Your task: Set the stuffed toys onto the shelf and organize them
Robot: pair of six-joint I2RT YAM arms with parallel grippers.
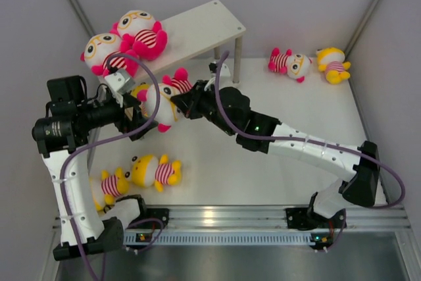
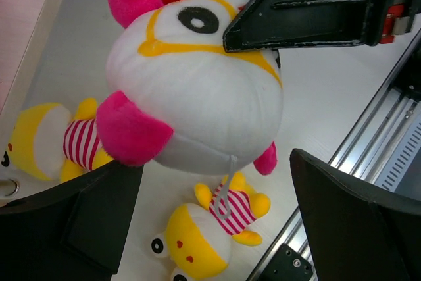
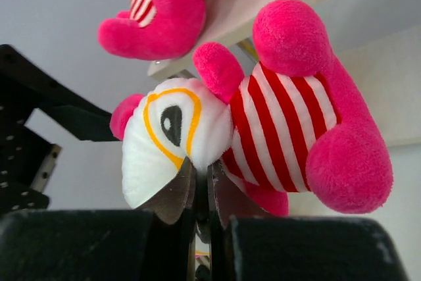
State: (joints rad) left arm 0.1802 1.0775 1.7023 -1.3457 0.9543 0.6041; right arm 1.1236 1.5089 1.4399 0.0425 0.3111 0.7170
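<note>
The shelf (image 1: 197, 25) stands at the back left, with two pink stuffed toys (image 1: 141, 31) (image 1: 105, 51) lying on its top board. My right gripper (image 1: 184, 103) is shut on a third pink toy (image 1: 164, 100) at its neck and holds it in the air in front of the shelf; the right wrist view shows the pinch (image 3: 202, 176) on this toy (image 3: 276, 116). My left gripper (image 1: 137, 115) is open, its fingers (image 2: 66, 222) flanking the toy's head (image 2: 197, 97) without closing on it. A yellow toy (image 1: 139, 89) is partly hidden behind the held one.
Two yellow toys (image 1: 154, 170) (image 1: 112, 185) lie at the near left, one of them also seen in the left wrist view (image 2: 210, 228) (image 2: 52, 139). A pink toy (image 1: 289, 62) and a yellow toy (image 1: 332, 64) lie at the back right. Grey walls enclose the table; a metal rail (image 1: 230, 215) runs along the front.
</note>
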